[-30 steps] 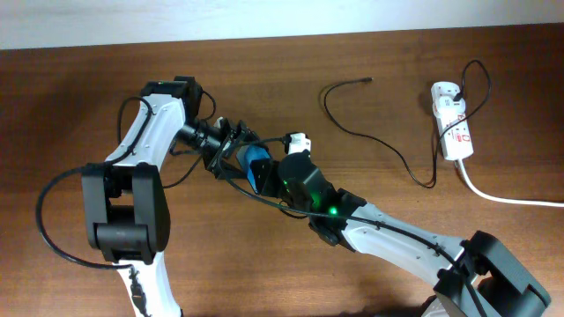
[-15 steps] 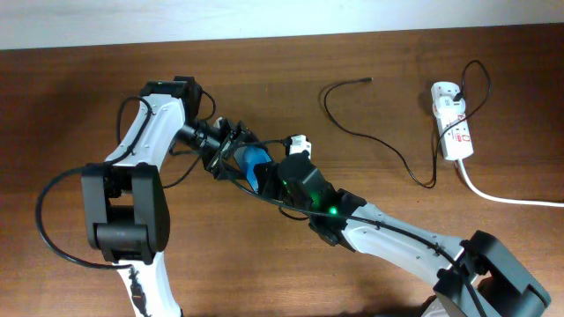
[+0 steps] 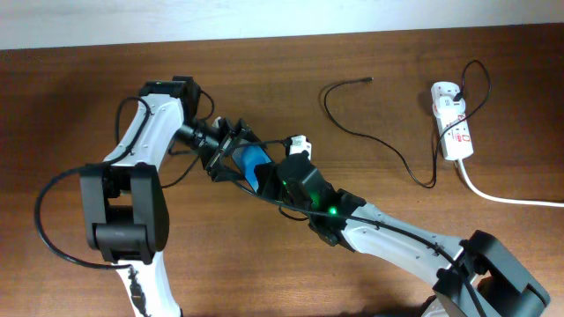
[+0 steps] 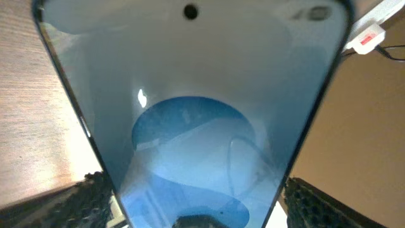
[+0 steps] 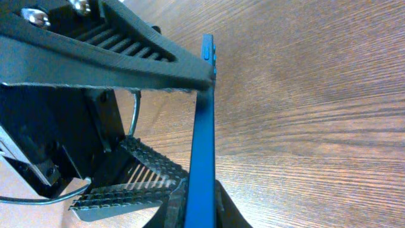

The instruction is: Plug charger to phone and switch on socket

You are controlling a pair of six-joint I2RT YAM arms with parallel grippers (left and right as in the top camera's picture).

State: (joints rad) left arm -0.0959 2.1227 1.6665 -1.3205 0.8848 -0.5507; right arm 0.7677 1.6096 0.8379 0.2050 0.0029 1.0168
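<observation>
The slim blue-screened phone (image 3: pixel 255 165), centre-left with its long axis diagonal, is clamped by the right gripper. The left gripper is beside it, opening. The thin black charger cable's connector tip (image 3: pixel 366 80) lies upper right, well apart, nearer the right arm.

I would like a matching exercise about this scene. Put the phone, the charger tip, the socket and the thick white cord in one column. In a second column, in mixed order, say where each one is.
Things:
1. phone
2. charger tip
3. socket
4. thick white cord

Places:
A. runs off the right edge of the overhead view
B. lies loose on the table, plugged into nothing
C. held between the jaws of the right gripper
D. lies flat near the table's right end

Pairs: 1-C, 2-B, 3-D, 4-A
</observation>
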